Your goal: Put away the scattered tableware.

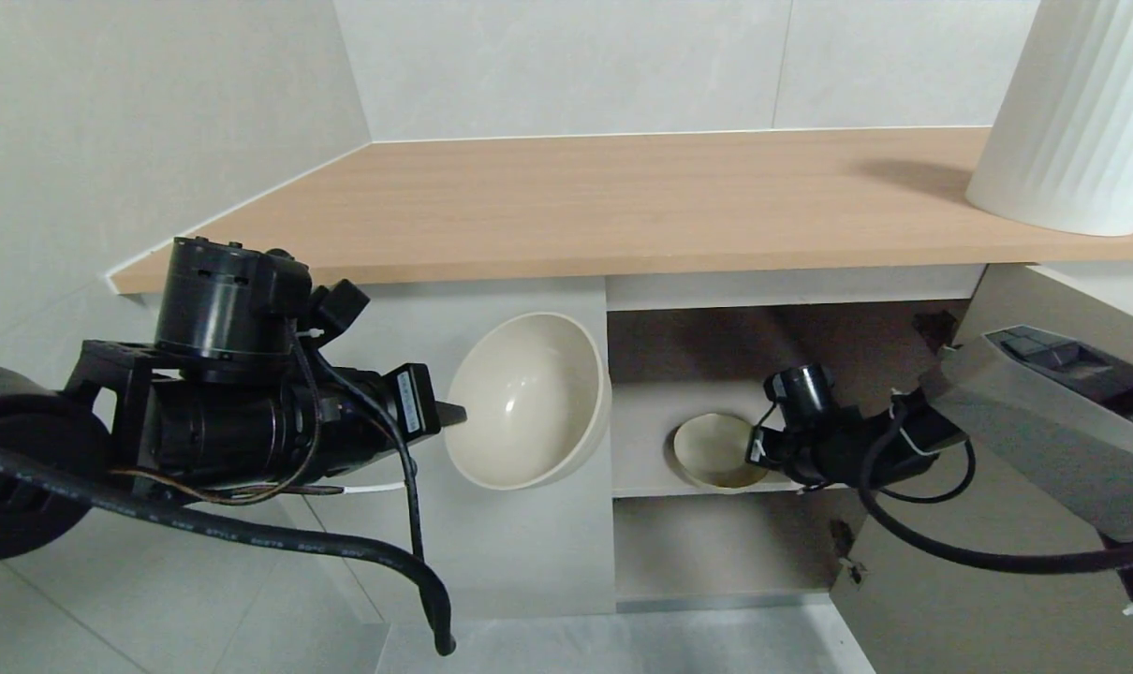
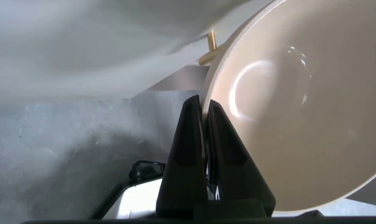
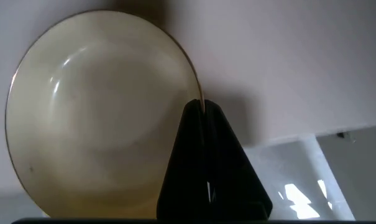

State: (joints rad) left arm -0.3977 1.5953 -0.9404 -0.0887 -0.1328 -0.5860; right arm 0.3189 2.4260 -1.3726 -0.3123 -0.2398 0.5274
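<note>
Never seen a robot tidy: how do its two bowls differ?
The large bowl in the left gripper looks bigger and deeper than the small bowl in the right gripper. The large one is paler and hangs before the cupboard door; the small one, yellower, is at the open shelf. Both are pinched by the rim.
</note>
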